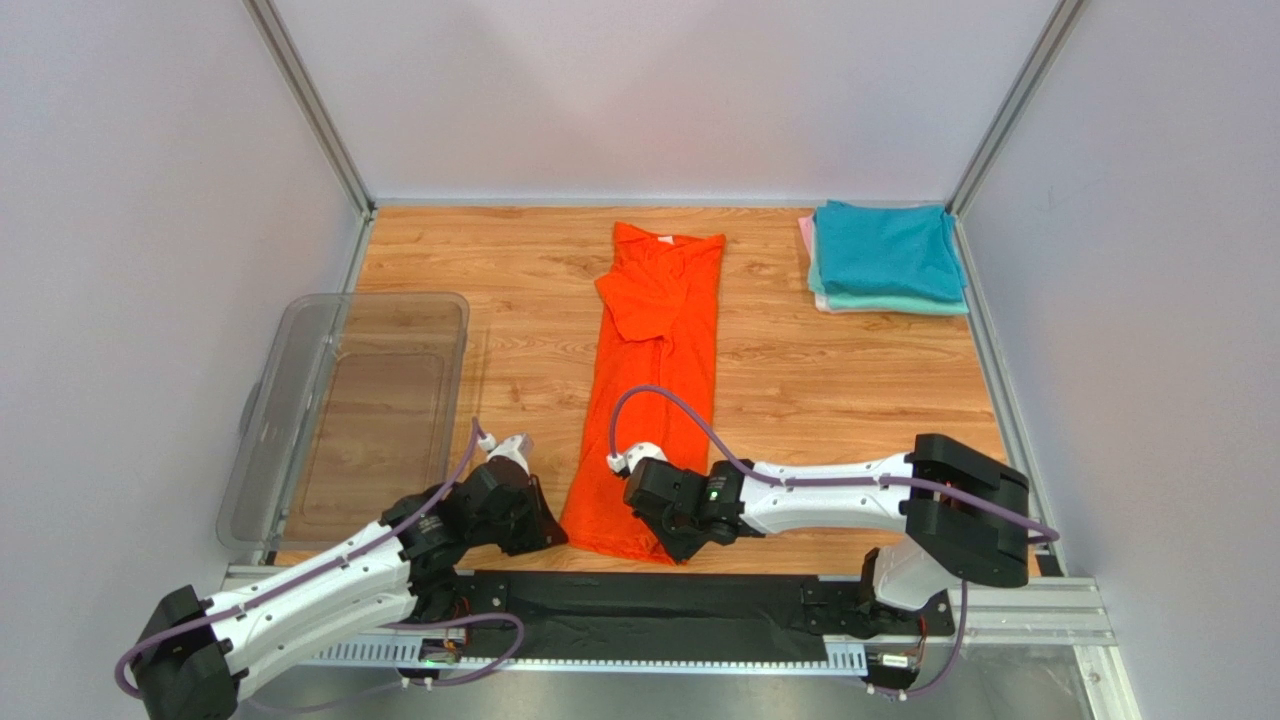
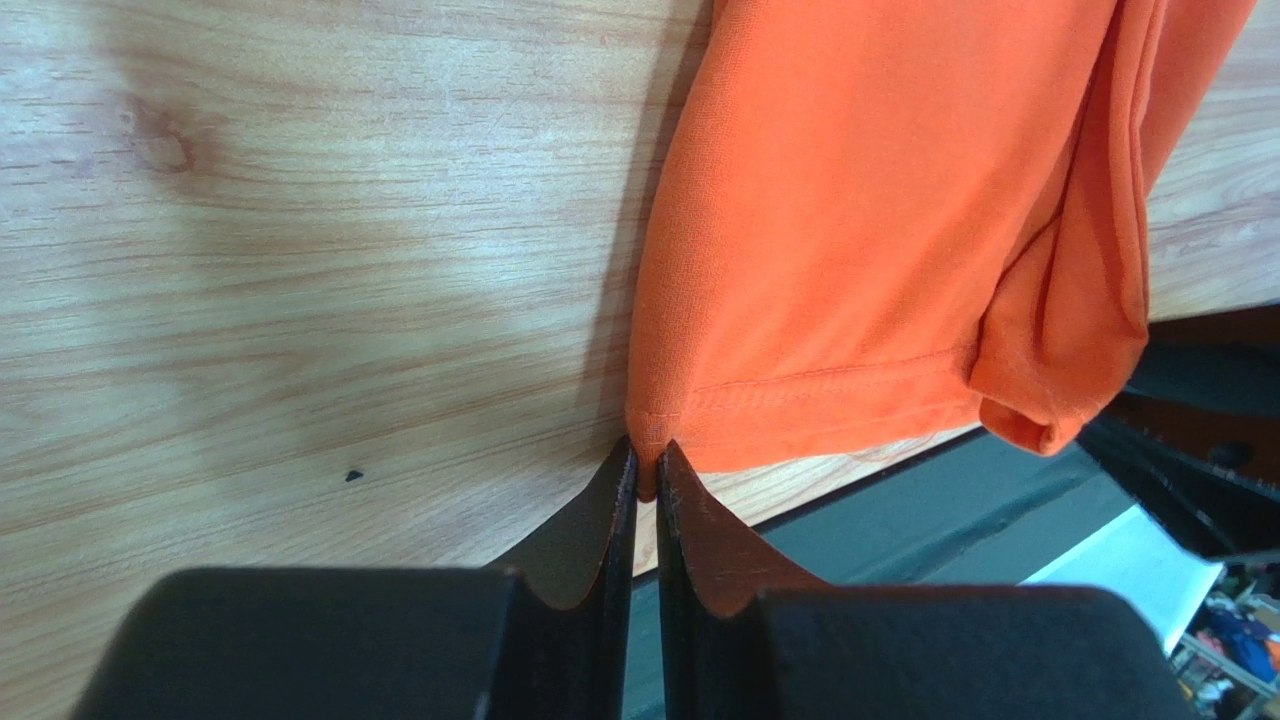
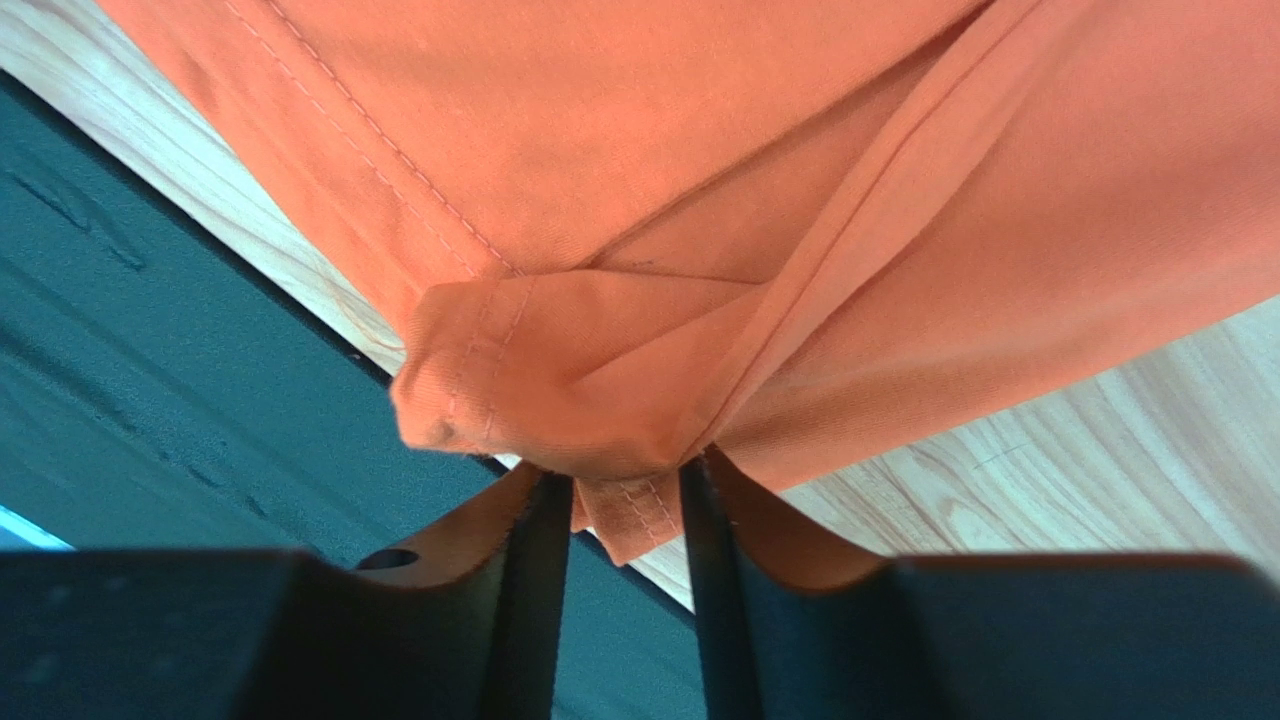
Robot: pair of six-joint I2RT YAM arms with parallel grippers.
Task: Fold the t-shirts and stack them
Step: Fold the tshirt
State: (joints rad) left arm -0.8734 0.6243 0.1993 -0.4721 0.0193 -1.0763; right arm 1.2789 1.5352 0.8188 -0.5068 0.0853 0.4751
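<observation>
The bright orange t-shirt point(image 1: 654, 360) lies folded into a long narrow strip down the table's middle, neck end far, hem near the front edge. My left gripper point(image 1: 549, 528) is shut on the hem's near-left corner point(image 2: 643, 458), down at the tabletop. My right gripper point(image 1: 649, 525) pinches the bunched near-right hem corner point(image 3: 624, 488) between its jaws. The orange t-shirt fills much of the left wrist view point(image 2: 872, 225) and the right wrist view point(image 3: 676, 180). A folded stack sits at the back right: teal t-shirt point(image 1: 890, 248) on top, mint point(image 1: 887, 305) and pale pink point(image 1: 809, 240) edges showing beneath.
A clear plastic tub point(image 1: 376, 300) stands along the left side of the wooden table point(image 1: 842, 390). A black strip point(image 1: 661, 608) runs along the front edge just on the near side of both grippers. Grey walls and metal posts enclose the table.
</observation>
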